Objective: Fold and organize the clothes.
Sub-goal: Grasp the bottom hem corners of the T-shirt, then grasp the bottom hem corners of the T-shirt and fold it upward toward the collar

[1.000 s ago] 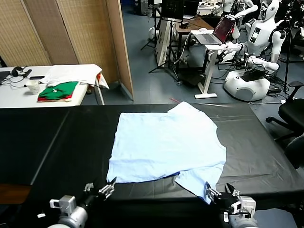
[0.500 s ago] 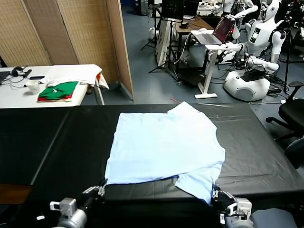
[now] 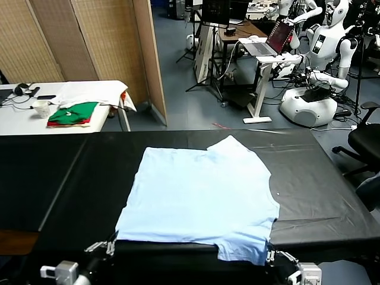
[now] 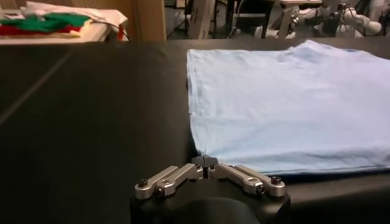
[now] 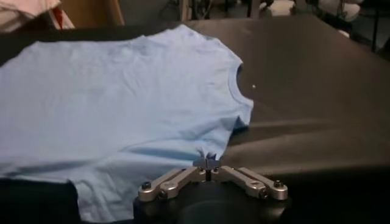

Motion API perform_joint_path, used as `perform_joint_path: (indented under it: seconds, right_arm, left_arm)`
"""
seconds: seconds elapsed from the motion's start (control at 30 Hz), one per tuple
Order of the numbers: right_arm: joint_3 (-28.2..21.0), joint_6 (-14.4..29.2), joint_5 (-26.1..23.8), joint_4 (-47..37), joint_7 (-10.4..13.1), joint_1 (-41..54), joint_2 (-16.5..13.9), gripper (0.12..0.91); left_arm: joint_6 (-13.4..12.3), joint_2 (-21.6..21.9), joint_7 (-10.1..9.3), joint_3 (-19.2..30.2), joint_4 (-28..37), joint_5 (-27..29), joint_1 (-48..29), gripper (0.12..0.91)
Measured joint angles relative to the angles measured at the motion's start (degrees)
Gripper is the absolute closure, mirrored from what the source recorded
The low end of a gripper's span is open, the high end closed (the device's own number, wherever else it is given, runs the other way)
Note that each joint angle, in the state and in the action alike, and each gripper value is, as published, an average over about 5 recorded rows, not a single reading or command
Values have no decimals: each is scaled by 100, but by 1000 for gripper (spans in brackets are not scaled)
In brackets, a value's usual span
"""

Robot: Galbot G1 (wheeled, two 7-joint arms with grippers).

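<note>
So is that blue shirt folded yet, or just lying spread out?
Mostly spread out. The T-shirt lies flat on the black table, its near edge at the table's front, one sleeve sticking out there; no fold across the body.

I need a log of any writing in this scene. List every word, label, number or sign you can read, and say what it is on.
No readable text in any view.
T-shirt: the side facing up is plain pale blue; no lettering shows.
Green-and-red clothes on the side table: a small white mark, too small to read.
Laptop at the back: nothing can be read on it.
</note>
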Motion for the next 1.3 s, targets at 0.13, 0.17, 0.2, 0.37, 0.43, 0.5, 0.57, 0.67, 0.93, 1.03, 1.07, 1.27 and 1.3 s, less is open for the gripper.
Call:
perform_joint_path:
  seconds: [0.13,0.17,0.2,0.37,0.43,0.5,0.57,0.67,0.93,1.03,1.07,1.27,1.3]
  right_arm:
    - [-2,193,45,-163,-13,363,-89,885]
    - [-14,237,44,-228,-9,465,-108,885]
    - [-31,275,42,-305,-4,569,-126,885]
    - [-165,413,0,-853,28,1142,-196,885]
    - [-237,439,-26,-1095,41,1378,-223,885]
    - [-313,454,-56,-1327,57,1619,-251,885]
    - [-384,454,-88,-1532,72,1848,-277,885]
    - [-491,445,-157,-1801,93,2170,-318,885]
    - [-741,415,-303,-2319,88,2844,-470,885]
    - [-812,416,-330,-2469,58,3012,-540,885]
    - [-834,419,-332,-2517,49,3058,-563,885]
    - [-908,431,-306,-2724,-70,3220,-615,885]
    - [-900,427,-282,-2724,-109,3220,-613,877]
  left_arm:
    - [-242,-146,16,127,128,21,-287,886]
    - [-287,-188,18,161,170,26,-387,886]
    - [-328,-232,22,197,215,29,-499,886]
    - [-451,-390,22,360,499,49,-1097,886]
    - [-488,-408,21,419,643,73,-1329,886]
    - [-511,-394,19,476,794,95,-1544,886]
    - [-518,-360,14,536,945,100,-1748,886]
    - [-516,-296,6,635,1178,101,-2040,886]
    - [-509,-93,-7,913,1791,133,-2711,886]
    - [-503,-25,-7,989,1971,129,-2881,886]
    - [-501,-6,-7,1011,2019,127,-2924,886]
    - [-487,31,-9,1122,2187,138,-3051,886]
    - [-474,30,-9,1129,2196,141,-3062,886]
